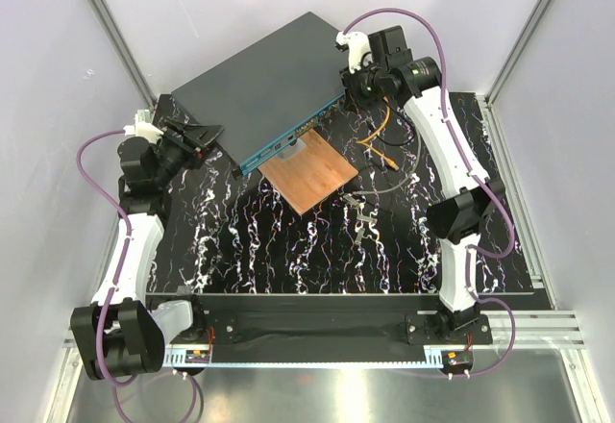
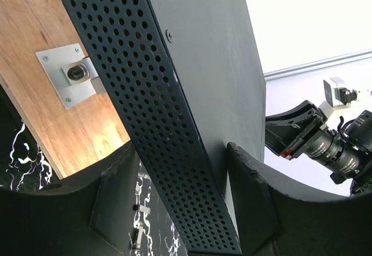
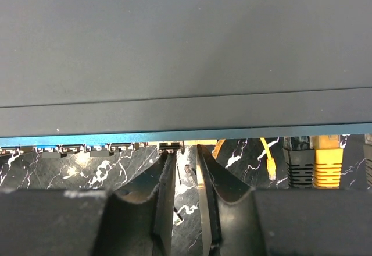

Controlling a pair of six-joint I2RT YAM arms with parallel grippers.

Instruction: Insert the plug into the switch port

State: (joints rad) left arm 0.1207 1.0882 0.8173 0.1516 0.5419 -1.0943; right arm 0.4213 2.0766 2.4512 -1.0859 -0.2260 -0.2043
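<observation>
The dark grey-green switch box [image 1: 264, 82] is held up slanted, well above the back of the table, its teal front face [image 1: 288, 141] lined with ports. My left gripper [image 1: 204, 136] is shut on the box's left end; its pads clamp the top and underside beside the perforated side [image 2: 174, 151]. My right gripper [image 3: 185, 151] hovers over the right end of the front edge, narrowly open and empty. One switch port [image 3: 170, 147] sits just past its left fingertip. The yellow plug [image 3: 271, 166] lies loose on the table [image 1: 393, 164] on its orange cable [image 1: 377, 133].
A copper-brown square plate [image 1: 307, 175] lies below the box, partly under it, with a metal bracket [image 2: 68, 74] on it. A grey cable [image 1: 360, 213] lies right of the plate. Black and yellow connector boots [image 3: 317, 162] stand at the right. White walls enclose the black marbled table [image 1: 250, 250].
</observation>
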